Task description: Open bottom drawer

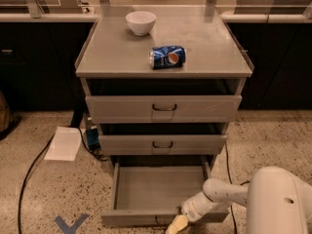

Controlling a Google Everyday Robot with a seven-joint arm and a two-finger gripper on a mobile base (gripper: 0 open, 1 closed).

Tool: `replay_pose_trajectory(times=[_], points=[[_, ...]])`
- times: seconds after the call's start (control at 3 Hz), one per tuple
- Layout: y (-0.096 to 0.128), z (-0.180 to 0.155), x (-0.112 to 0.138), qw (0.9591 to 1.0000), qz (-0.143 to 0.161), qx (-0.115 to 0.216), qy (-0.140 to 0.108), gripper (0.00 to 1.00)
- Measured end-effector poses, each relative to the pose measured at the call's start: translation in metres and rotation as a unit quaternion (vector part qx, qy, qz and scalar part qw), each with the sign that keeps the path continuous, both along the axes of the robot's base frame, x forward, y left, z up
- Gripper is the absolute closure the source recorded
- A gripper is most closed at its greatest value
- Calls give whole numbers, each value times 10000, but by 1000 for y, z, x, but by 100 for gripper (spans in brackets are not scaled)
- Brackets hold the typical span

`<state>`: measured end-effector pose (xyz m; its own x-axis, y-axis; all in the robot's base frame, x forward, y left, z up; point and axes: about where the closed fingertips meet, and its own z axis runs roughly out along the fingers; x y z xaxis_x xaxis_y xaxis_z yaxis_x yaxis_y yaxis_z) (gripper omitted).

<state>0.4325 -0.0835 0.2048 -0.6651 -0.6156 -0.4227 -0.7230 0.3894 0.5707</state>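
The bottom drawer [141,217] is the lowest of three in a grey metal cabinet. It stands pulled out, and its shallow grey tray [158,186] shows with nothing in it. Its narrow front faces me near the lower edge, and its dark handle is mostly hidden behind the gripper. My gripper [176,224] is at the front of this drawer, a little right of its centre, with a pale yellowish fingertip pointing down and left. My white arm [222,194] reaches in from the lower right.
The middle drawer [162,144] and top drawer [164,108] have dark loop handles. A white bowl [140,22] and a blue soda can [166,57] on its side sit on the cabinet top. White paper [64,144] and black cables lie on the speckled floor at left.
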Motion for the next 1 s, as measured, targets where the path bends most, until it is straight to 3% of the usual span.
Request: replay_pose_trajectory(times=[1.0], points=[[3, 8, 4, 9999, 107, 91, -34, 0]])
